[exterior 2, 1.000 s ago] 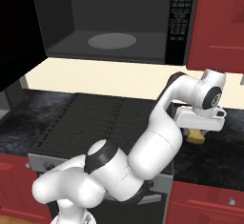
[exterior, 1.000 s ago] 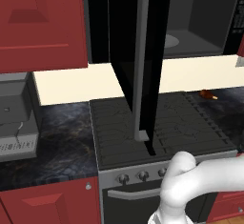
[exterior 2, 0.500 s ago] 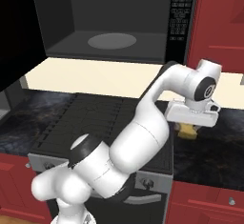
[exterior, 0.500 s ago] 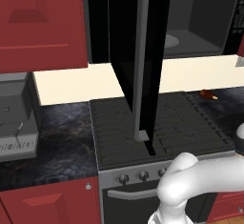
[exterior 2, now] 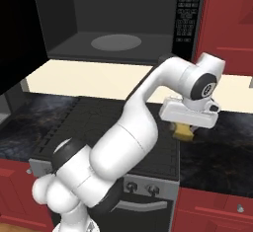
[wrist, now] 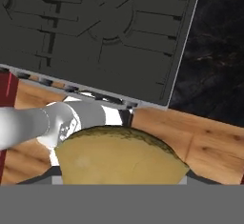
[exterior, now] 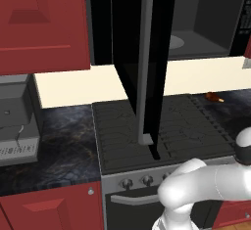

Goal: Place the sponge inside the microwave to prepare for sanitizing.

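Observation:
The sponge (exterior 2: 183,131) is yellow and hangs just under my hand, over the right edge of the stove; my gripper (exterior 2: 185,126) is shut on it. In the hand view the sponge (wrist: 119,157) bulges wide across the bottom and hides the fingertips. The microwave (exterior 2: 118,14) stands open above the stove, up and to the left of the hand, with its grey cavity and round turntable (exterior 2: 116,42) bare. Its glossy black door (exterior: 147,53) with the long grey handle (exterior: 146,77) swings out toward me.
The black stove (exterior: 162,126) lies below the microwave, with dark marbled counter (exterior 2: 217,147) to its right. A grey boxy appliance (exterior: 17,126) sits at the far left. A small orange-brown item (exterior: 214,97) lies at the back right. Red cabinets (exterior: 44,23) flank the microwave.
My hand has carried the sponge leftward and slightly up, from over the right counter toward the stove's edge. The grip has not changed.

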